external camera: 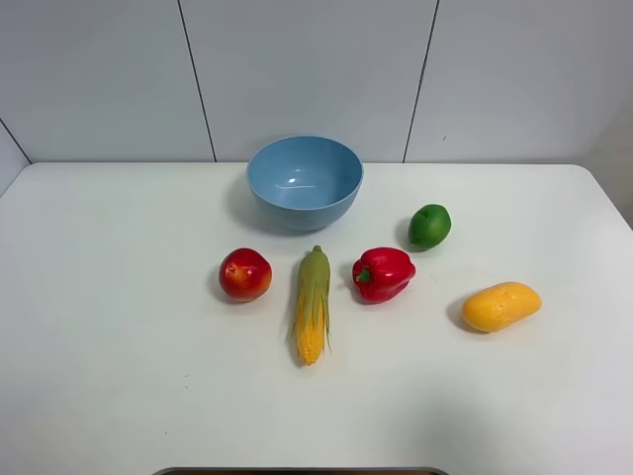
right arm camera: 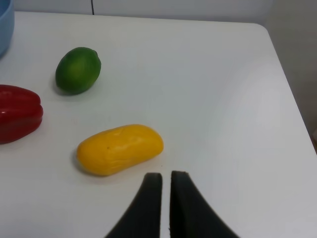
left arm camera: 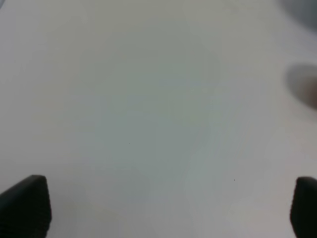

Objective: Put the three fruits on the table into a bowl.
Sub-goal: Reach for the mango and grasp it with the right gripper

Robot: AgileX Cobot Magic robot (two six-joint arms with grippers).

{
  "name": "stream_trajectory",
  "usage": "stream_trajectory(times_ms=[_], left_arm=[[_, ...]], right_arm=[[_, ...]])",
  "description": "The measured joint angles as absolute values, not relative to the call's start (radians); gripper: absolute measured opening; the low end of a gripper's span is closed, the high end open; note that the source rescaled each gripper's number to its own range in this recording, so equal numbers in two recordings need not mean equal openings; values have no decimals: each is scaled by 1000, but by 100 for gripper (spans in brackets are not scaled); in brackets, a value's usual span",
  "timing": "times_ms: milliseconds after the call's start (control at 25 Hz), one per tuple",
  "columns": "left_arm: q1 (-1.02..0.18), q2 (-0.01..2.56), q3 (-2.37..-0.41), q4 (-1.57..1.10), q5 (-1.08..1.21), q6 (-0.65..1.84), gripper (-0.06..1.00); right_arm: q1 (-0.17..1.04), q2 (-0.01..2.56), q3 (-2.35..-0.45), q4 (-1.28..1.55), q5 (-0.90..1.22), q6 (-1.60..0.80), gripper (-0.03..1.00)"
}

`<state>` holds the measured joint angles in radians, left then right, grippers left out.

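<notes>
On the white table (external camera: 119,297) the light blue bowl (external camera: 304,181) stands at the back middle, with nothing in it. The red apple (external camera: 244,274) lies left of centre. The green fruit (external camera: 429,226) lies right of the bowl. The yellow-orange mango (external camera: 500,306) lies at the right. Neither arm shows in the exterior view. My right gripper (right arm camera: 165,177) is shut and empty, just short of the mango (right arm camera: 120,148), with the green fruit (right arm camera: 78,70) beyond. My left gripper (left arm camera: 171,198) is open and empty over bare table (left arm camera: 148,99); only its fingertips (left arm camera: 27,203) show.
A corn cob with green husk (external camera: 313,303) and a red bell pepper (external camera: 382,273) lie between the apple and the mango. The pepper (right arm camera: 17,118) and the bowl's edge (right arm camera: 5,25) show in the right wrist view. The table's rounded right corner (right arm camera: 262,29) is at the far back.
</notes>
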<state>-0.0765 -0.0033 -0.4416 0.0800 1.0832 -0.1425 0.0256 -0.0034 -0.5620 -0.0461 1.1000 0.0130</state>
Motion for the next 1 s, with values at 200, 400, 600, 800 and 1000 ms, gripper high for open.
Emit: stream_trajectory(times_ms=[200,400,600,800,1000], left_arm=[[-76,-3,-442,80,1083,-143,96],[-76,-3,-442,80,1083,-143,96],[-76,-3,-442,80,1083,-143,96],[-76,-3,-442,80,1083,-143,96],[-76,-3,-442,80,1083,-143,96]], right_arm=[[26,-3,-562,-46,1100,13,0],[26,-3,-562,-46,1100,13,0],[26,-3,-562,-46,1100,13,0],[26,-3,-591,-60,1099,54,0],[26,72,-732,-120,1108,82,0]])
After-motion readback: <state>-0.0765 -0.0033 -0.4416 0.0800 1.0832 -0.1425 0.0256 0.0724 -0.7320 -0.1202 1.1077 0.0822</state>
